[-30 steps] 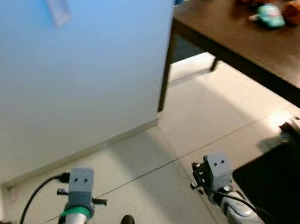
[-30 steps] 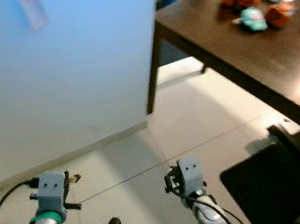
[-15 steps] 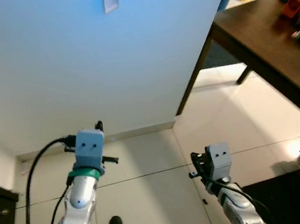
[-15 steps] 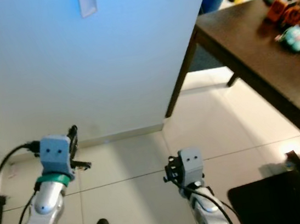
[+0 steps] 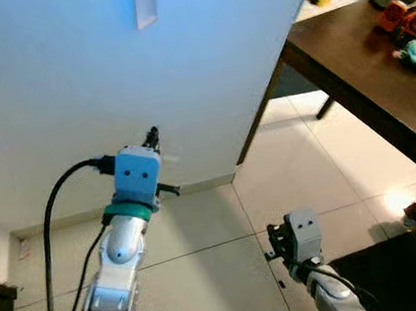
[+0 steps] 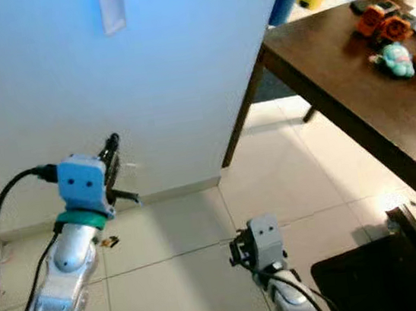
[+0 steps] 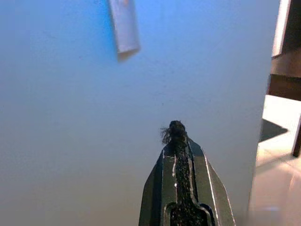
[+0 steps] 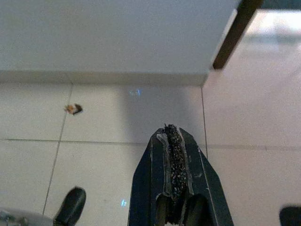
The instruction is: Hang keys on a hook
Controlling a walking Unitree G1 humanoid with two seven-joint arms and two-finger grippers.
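- Left gripper, fingers pressed together, was raised toward the wall, hook at its 11 o'clock.
- Right gripper hung low, fingers together, above floor tiles.

Wall ahead w/ hook up high — table right.

Two hands, one table, four toys.

A matt, smooth painted wall is seen, with a pale glossy plastic-looking strip on it. Glossy pale tiles are noted on the floor. The table is dark polished wood. Rough black padding is seen between the left gripper's fingers.
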